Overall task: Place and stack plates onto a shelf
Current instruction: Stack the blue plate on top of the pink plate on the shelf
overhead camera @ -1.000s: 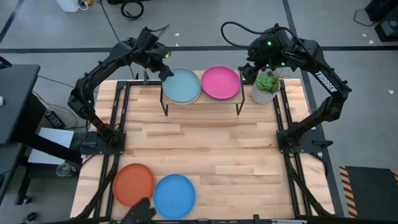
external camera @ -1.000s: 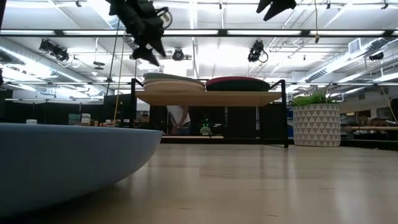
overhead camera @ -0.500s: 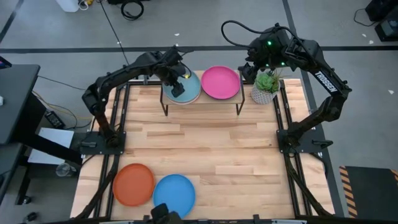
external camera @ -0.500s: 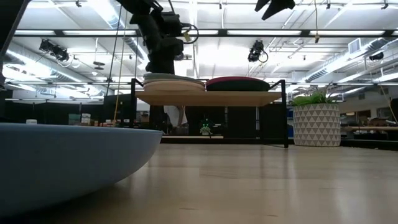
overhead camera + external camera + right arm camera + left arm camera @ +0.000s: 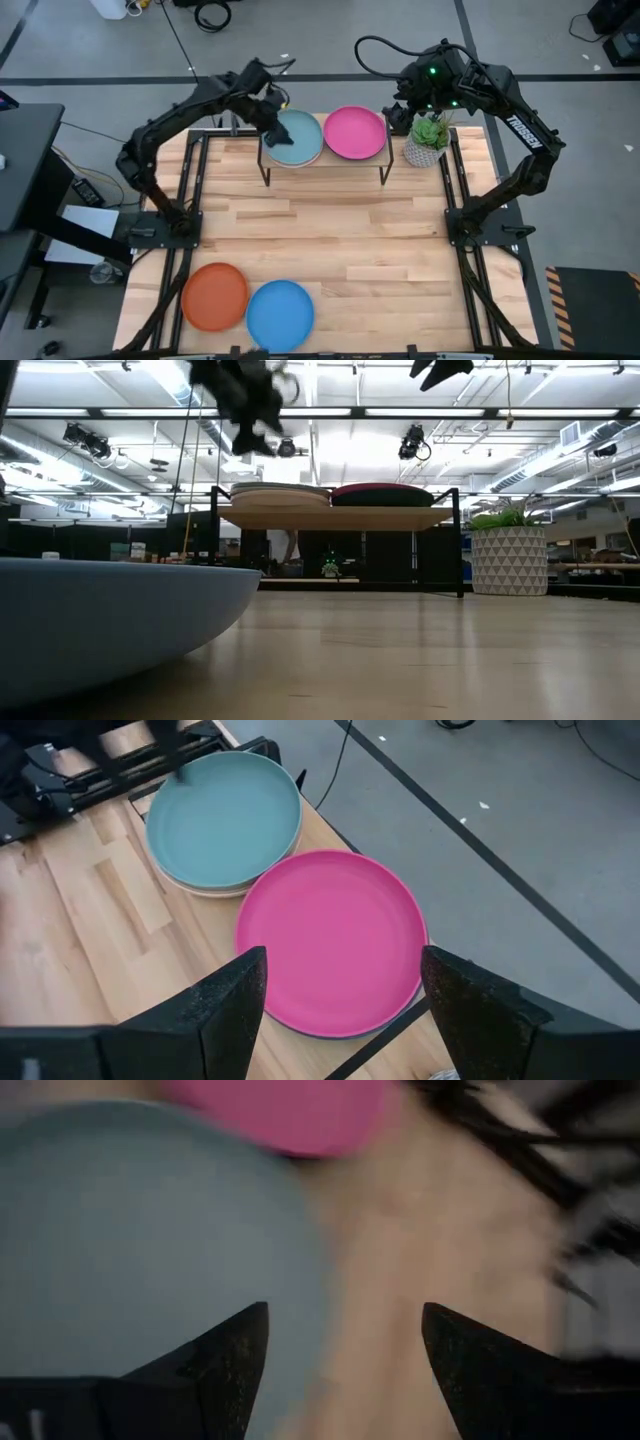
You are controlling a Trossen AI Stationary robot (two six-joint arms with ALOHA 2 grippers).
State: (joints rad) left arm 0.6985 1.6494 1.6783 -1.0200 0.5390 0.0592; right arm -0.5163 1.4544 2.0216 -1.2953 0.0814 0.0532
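The shelf [image 5: 325, 160] stands at the table's far edge. On it lie a light teal plate [image 5: 297, 137], topping a pale stack [image 5: 200, 888], and a pink plate [image 5: 355, 132] to its right. An orange plate [image 5: 214, 296] and a blue plate [image 5: 280, 314] rest on the table at the near edge. My left gripper [image 5: 272, 128] hovers open over the teal plate's left rim, clear above the stack in the low view [image 5: 255, 440]. My right gripper [image 5: 400, 105] waits open, high over the shelf's far right corner.
A potted plant [image 5: 427, 143] in a patterned white pot stands right of the shelf, under my right arm. Black frame rails run along the table's left and right sides. Bare wood lies between the shelf and the two near plates. The blue plate fills the low view's left foreground [image 5: 100, 620].
My left gripper swung right and down over the light teal plate until it was close above the stack, then rose and drew back toward the plate's left rim. The plates on the shelf stayed in place.
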